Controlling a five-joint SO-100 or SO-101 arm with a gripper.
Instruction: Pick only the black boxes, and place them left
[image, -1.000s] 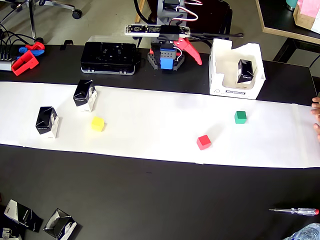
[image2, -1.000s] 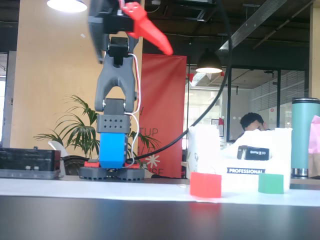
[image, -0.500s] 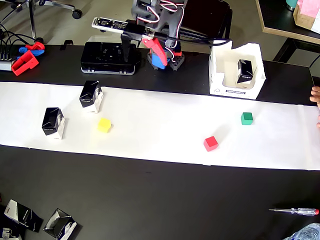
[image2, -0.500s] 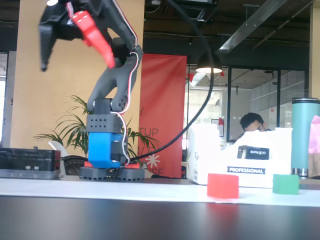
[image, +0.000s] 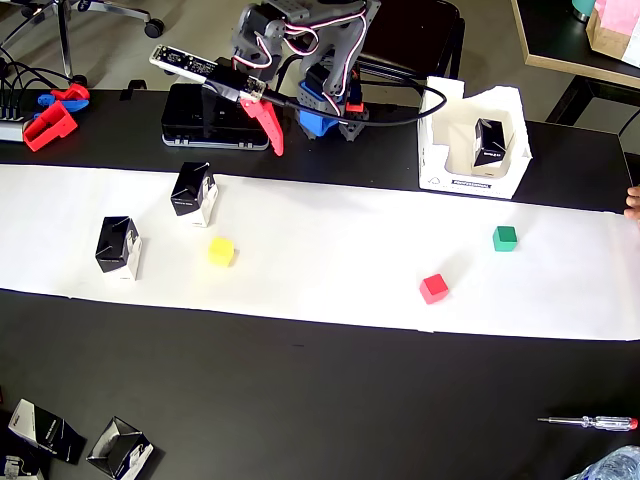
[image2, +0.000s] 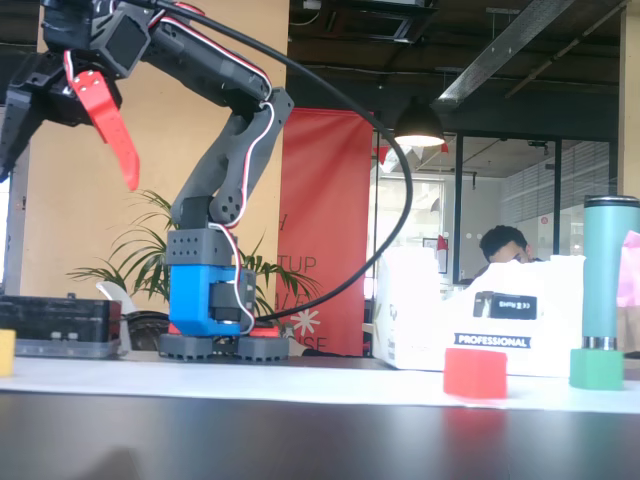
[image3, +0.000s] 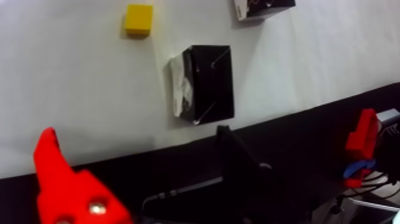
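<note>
My gripper raised over the table's far edge, fingers spread and holding nothing, two black boxes upright near the paper strip's left end, a third, I think, inside the white carton at far right.

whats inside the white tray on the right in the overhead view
One black box stands inside the white tray. The fixed view shows only its top edge above the tray's front wall; the tray floor beneath the box is hidden.
</note>
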